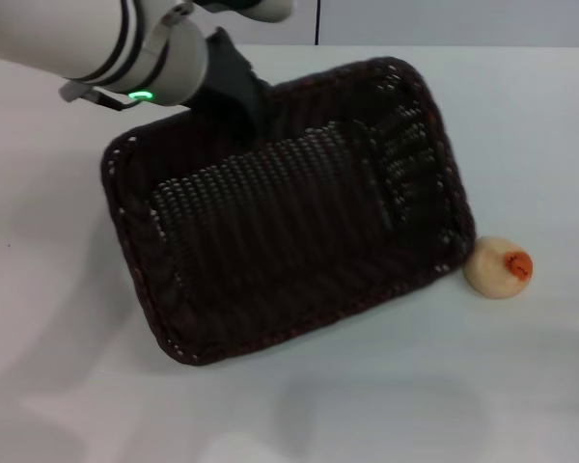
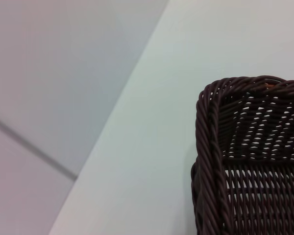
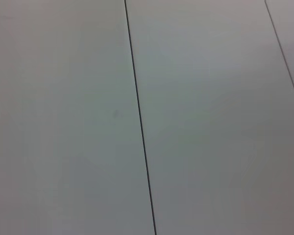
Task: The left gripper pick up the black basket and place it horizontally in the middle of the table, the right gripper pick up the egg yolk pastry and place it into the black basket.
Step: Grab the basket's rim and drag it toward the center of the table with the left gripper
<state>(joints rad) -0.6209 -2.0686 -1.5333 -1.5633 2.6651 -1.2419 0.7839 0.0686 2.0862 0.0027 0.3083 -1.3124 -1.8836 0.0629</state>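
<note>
The black basket (image 1: 289, 227) hangs askew above the white table (image 1: 68, 318), one corner pointing toward me, with its faint shadow on the tabletop below. My left gripper (image 1: 239, 96) is at the middle of its far rim and holds it there; the black claw merges with the dark weave. A corner of the basket also shows in the left wrist view (image 2: 250, 161). The egg yolk pastry (image 1: 499, 267) lies on the table just off the basket's right corner. My right gripper is out of view; the right wrist view shows only grey panels.
The table's far edge (image 1: 521, 46) runs along the back, with a grey wall behind it. In the left wrist view the table edge (image 2: 117, 127) meets the grey wall. A dark seam (image 3: 139, 127) crosses the panels in the right wrist view.
</note>
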